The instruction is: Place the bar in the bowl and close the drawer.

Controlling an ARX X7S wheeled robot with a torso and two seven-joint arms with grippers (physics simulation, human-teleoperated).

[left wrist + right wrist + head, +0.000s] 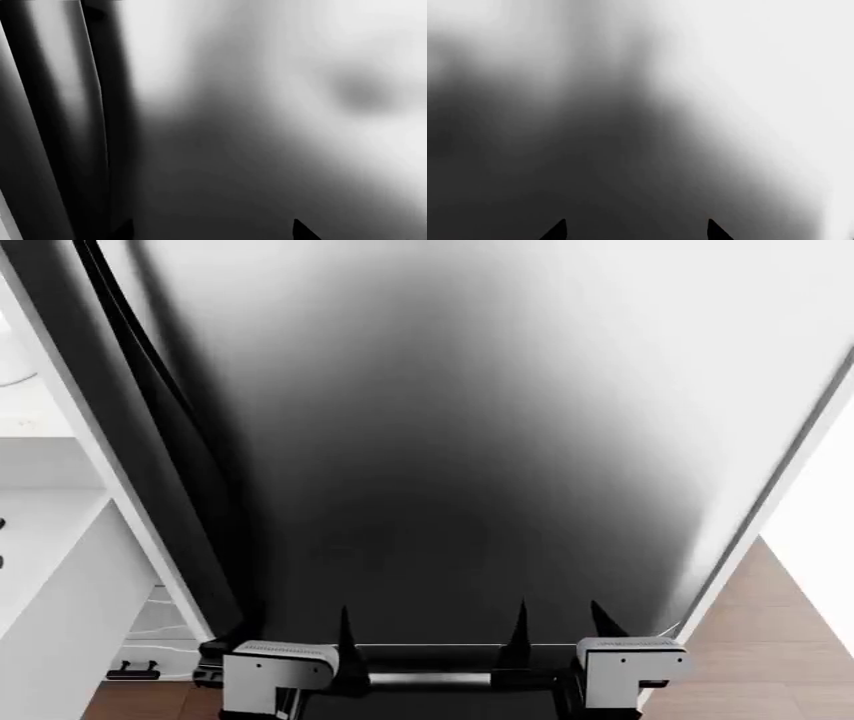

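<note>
The bar, the bowl and the drawer are all out of view. A large brushed-steel appliance front [481,440] fills the head view and both wrist views, close ahead. My left gripper [213,232] is open and empty, with only its two dark fingertips [303,231] showing against the steel. My right gripper [636,232] is open and empty too, its fingertips [557,231] wide apart. In the head view both grippers sit low at the bottom edge, the left gripper [320,655] and the right gripper [561,635], pointing at the steel panel.
A long dark vertical handle [147,380] runs down the steel front's left side, also in the left wrist view [100,125]. A white counter unit [47,540] stands at the left. Brown wood floor [787,640] shows at the lower right.
</note>
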